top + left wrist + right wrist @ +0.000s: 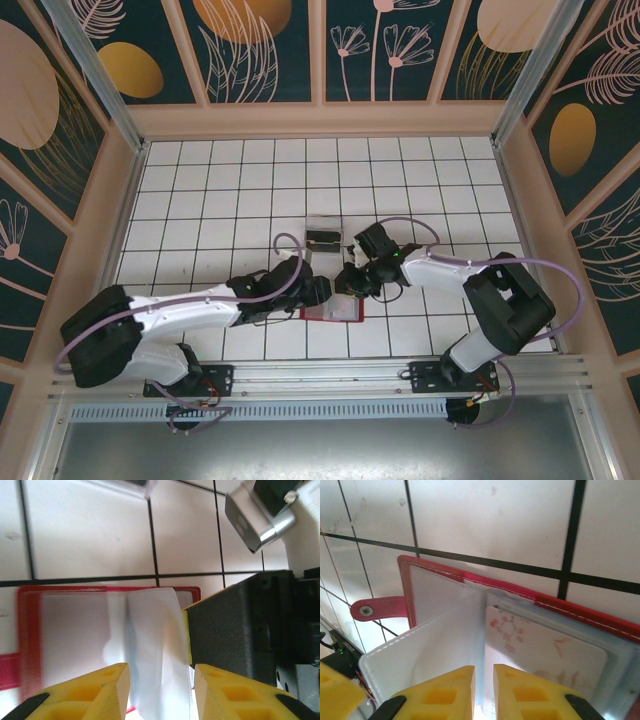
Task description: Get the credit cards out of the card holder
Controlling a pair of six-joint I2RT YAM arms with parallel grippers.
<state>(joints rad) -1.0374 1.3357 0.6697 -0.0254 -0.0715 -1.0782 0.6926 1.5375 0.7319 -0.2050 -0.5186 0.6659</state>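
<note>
Dark wall panels (60,120) painted with pale leaves and gold ovals are closing in the left side, and the white tiled table (200,200) is spreading out from them. The left gripper (322,292) is reaching in over the card holder (335,312) — lying open and flat on the tiles near the front rail (320,380), between the two arms — with its yellow fingers (107,690) standing apart and a pale inner leaf (155,630) rising in the gap. A clear plastic box (323,235) is sitting just behind. The right gripper (350,280) is poised at that leaf with nearly closed fingers, beside a blossom-printed card (540,650) resting in its clear pocket — the same dark panels are lining the right wall.
</note>
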